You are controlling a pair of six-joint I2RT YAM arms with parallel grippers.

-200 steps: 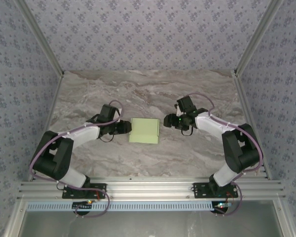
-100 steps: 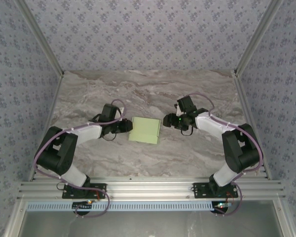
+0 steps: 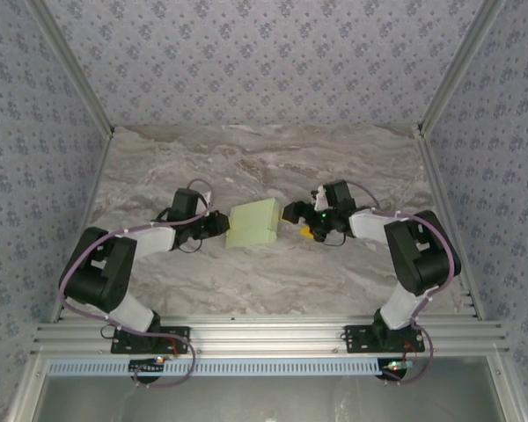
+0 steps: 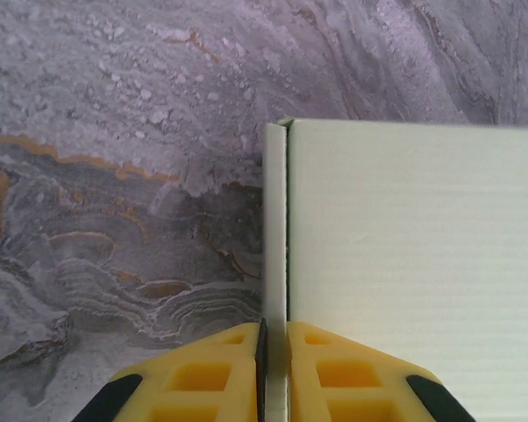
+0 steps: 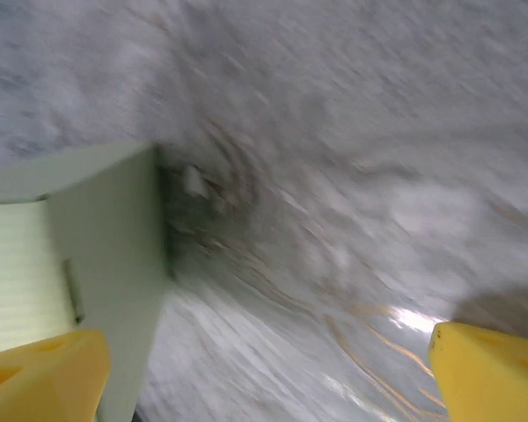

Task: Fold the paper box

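Left gripper (image 4: 274, 347) clamped the edge of the paper box (image 3: 253, 222); right gripper (image 5: 264, 369) stood wide apart.
Likely light, easily creased card; best gripped at flap edges.

the left arm (image 3: 145, 239) and right arm (image 3: 383, 225) both reach in from their bases at the near edge, elbows out to the sides, forearms low and angled toward the middle. the left gripper (image 3: 222, 225) points right, its yellow fingers (image 4: 216, 374) drawn almost together and pinching a thin edge of the paper box (image 4: 414, 264). the right gripper (image 3: 292, 214) points left with its jaws spread wide, a yellow fingertip (image 5: 40, 374) at each lower corner of its wrist view.
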